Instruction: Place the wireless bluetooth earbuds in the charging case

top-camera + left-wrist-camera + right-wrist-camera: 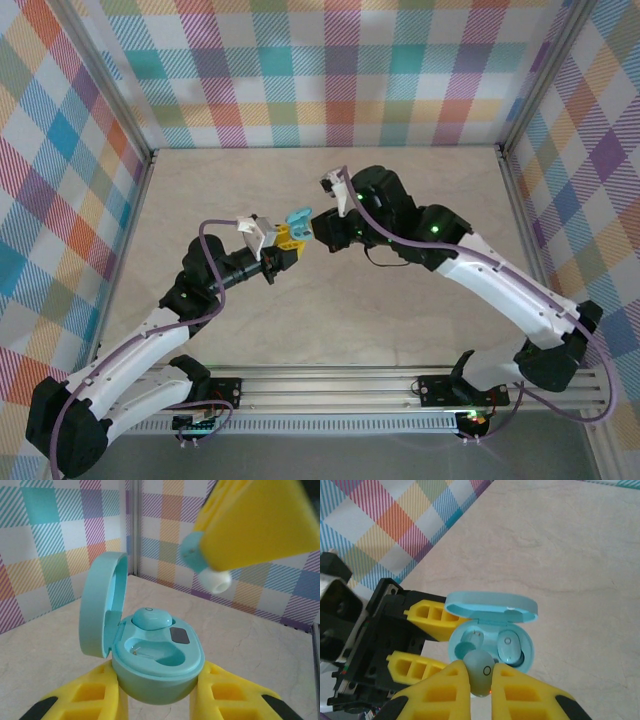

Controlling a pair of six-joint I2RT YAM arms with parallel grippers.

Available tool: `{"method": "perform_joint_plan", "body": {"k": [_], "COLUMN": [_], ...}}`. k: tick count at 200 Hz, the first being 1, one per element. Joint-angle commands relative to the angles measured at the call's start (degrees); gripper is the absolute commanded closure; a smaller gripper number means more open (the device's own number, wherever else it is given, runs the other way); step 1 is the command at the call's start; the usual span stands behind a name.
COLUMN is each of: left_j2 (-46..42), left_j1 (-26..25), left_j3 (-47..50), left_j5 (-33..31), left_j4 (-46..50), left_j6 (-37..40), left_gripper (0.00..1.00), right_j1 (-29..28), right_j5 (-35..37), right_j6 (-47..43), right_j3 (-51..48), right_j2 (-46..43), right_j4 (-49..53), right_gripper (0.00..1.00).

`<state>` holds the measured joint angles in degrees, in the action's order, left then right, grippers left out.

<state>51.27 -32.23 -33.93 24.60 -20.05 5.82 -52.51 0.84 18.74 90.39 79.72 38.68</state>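
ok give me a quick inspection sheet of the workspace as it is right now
surface: pale stone-look table
job's things: charging case with lid open, seated earbud in one socket, other socket empty; second earbud held clear of the case, not yet in
clutter: nothing seen
grippers: left pincer shut on the charging case; right pincer shut on the second earbud
cables: purple cables run along both arms
surroundings: plaid walls, metal rail at the near edge
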Motion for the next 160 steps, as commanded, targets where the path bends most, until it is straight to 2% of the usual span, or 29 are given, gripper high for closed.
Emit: {"method": "perform_joint_plan", "body": {"k": [1, 57, 109, 160], "left_j2": [-0.88, -1.78, -2.12, -3.29], "left_j1": [-0.47, -0.56, -0.56, -0.64], "left_j3": [-1.66, -1.75, -2.01, -1.84], "left_j5": [0.8, 0.63, 0.44, 0.32], "left_j4": [-1.1, 0.19, 0.62, 1.36], "left_j6": [1.53, 2.28, 2.35, 2.43], "left_gripper": [0.92, 0.92, 0.92, 0.92], "right_j1": [-0.74, -1.92, -5.44, -6.12], "right_j5": [-0.23, 0.34, 7.62, 9.79], "right_j6": [-1.77, -2.95, -6.55, -7.58], "right_j3": [3.13, 5.88, 8.33, 8.97], "right_j2": [1.45, 4.53, 7.02, 8.21], "right_j4": [-0.03, 1.64, 5.3, 6.56], "right_gripper": [0.87, 0.86, 0.86, 0.85]}}
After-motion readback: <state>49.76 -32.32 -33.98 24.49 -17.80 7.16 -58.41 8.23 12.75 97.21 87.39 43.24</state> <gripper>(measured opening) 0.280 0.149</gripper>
